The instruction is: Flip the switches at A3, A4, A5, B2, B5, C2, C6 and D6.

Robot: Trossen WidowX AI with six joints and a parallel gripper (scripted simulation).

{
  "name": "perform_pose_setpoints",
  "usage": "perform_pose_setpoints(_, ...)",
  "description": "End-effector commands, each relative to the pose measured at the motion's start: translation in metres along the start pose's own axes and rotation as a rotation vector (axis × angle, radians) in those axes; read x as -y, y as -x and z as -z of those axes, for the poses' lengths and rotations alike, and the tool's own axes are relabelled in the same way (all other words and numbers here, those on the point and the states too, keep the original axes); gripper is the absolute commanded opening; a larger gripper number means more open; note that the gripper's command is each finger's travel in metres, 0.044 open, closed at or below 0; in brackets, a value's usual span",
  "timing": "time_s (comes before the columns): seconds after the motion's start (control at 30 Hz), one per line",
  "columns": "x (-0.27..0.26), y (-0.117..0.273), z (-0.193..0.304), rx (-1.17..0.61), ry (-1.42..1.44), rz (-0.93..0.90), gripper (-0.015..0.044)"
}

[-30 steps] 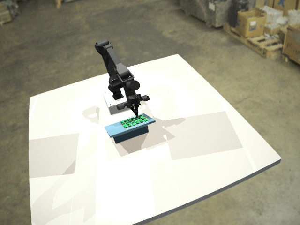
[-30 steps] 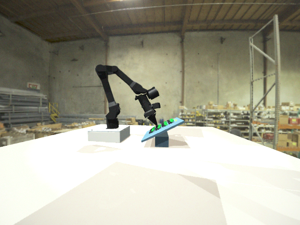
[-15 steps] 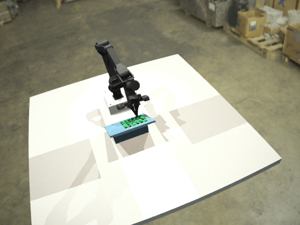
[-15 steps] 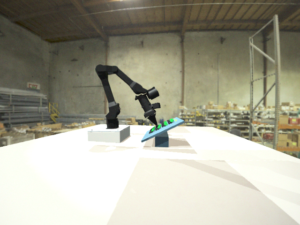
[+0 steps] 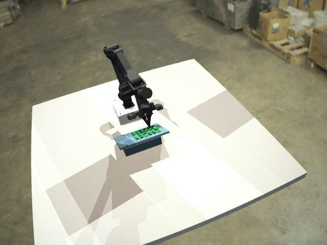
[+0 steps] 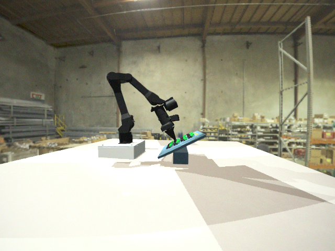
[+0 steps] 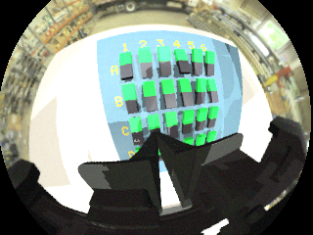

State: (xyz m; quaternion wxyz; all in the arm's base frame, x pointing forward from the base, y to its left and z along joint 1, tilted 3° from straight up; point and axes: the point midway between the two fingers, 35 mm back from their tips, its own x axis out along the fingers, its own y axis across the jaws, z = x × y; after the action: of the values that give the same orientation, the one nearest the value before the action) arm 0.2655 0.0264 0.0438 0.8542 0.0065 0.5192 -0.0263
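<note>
The blue panel (image 5: 121,141) (image 6: 163,153) (image 7: 109,54) is tilted, with green-and-dark rocker switches in rows A to D and columns 1 to 6. My gripper (image 5: 149,126) (image 6: 174,139) (image 7: 156,135) is shut and empty, its tips at the lower end of switch C2 (image 7: 154,120), touching or just above it. In the wrist view I see A3 (image 7: 164,60), A4 (image 7: 182,61), A5 (image 7: 197,61), B2 (image 7: 150,94), B5 (image 7: 201,91), C6 (image 7: 212,117) and D6 (image 7: 211,136). Which ends are raised is hard to tell. The fingers hide part of row D and C2's lower end.
A dark blue block (image 5: 143,148) (image 6: 180,158) supports the panel on the white table (image 5: 200,179) (image 6: 108,200). The arm's light grey base (image 5: 126,118) (image 6: 116,151) stands behind the panel's near edge. The neighbouring switches C1 (image 7: 136,126) and C3 (image 7: 171,121) flank the fingertips.
</note>
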Motion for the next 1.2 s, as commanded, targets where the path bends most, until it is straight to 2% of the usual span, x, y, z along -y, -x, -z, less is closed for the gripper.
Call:
perform_pose_setpoints(0.0, 0.0004, -0.0026, 0.0032, -0.010, 0.006, 0.001, 0.0000)
perform_pose_setpoints(1.17, 0.0005, -0.0073, 0.0034, -0.010, 0.006, 0.001, 0.0000)
